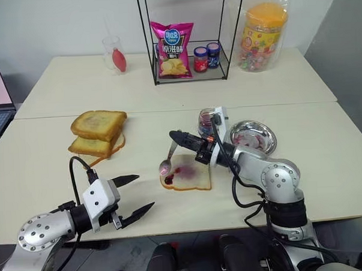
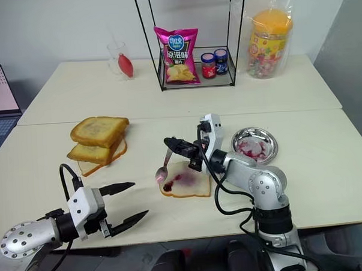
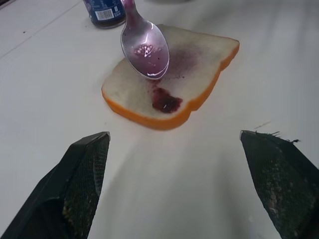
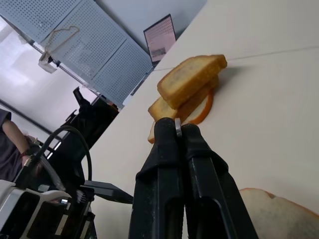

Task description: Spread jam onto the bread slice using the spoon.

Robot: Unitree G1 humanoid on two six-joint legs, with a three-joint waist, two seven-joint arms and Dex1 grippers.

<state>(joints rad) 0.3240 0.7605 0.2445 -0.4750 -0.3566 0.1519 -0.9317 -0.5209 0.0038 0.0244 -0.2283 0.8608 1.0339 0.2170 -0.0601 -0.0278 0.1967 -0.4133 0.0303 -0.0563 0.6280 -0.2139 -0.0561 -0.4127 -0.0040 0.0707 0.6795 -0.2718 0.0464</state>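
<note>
Nearest my head camera, the left gripper [image 1: 135, 194] stood with its two black fingers spread wide and empty, low over the pale tabletop [image 1: 44, 165] at the near left, well apart from the food. I noted the right gripper [image 1: 176, 137] further in, its fingers pressed together on the handle of the small shiny silver metal spoon [image 1: 169, 159]. That handle sloped down from the fingertips, and the bowl, filmed with purple, hung just above the left edge of the pale squarish white bread slice [image 1: 192, 178]. From the left wrist I saw the spoon clear of the bread, not touching it. A purple smear and a darker blob of jam [image 3: 166, 102] lay on the slice, which sat flat near the table's middle. Behind the right wrist I logged the small clear glass jar [image 1: 205, 119], partly hidden, and to its right a round steel dish [image 1: 253, 136] stained with purple. Two golden-brown toasted slices [image 1: 98, 132] were stacked to the left, well apart from the bread.
</note>
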